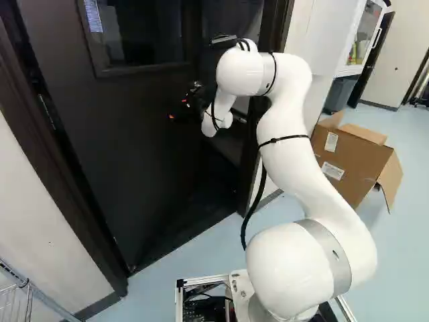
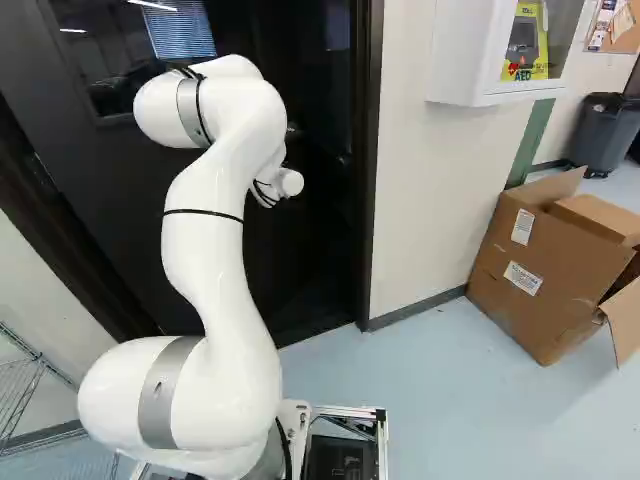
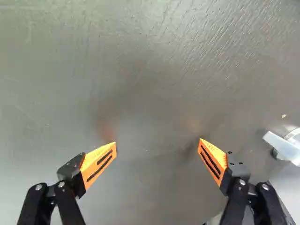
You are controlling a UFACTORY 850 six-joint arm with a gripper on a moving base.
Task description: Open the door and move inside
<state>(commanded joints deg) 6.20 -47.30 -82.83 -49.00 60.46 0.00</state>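
My gripper [image 1: 178, 109] faces the dark door [image 1: 120, 147], its fingers spread apart. The door handle [image 3: 282, 146] sits beside them, outside the gap. An open cardboard box [image 1: 352, 161] stands to the right.

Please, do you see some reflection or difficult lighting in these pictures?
Wrist view: pale sheen across the door, plus faint reddish patches, probably reflections of the orange pads. Right base view: bright streaks in the door's window, likely reflected lights. Left base view: the black gripper nearly disappears against the dark door.
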